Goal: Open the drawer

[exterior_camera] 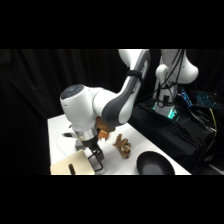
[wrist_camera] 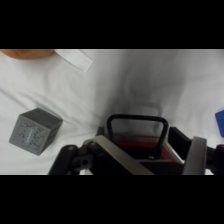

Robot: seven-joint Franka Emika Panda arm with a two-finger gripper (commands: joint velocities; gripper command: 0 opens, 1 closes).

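Tool low over the counter, its two fingers spread either side of the drawer's black loop handle, not pinching it. Drawer's reddish front sits right under the tool, at the pale cabinet on the counter's near edge. Grey cube lies off to the side, a black bowl further along.

Matt black handle – grey speckled cube
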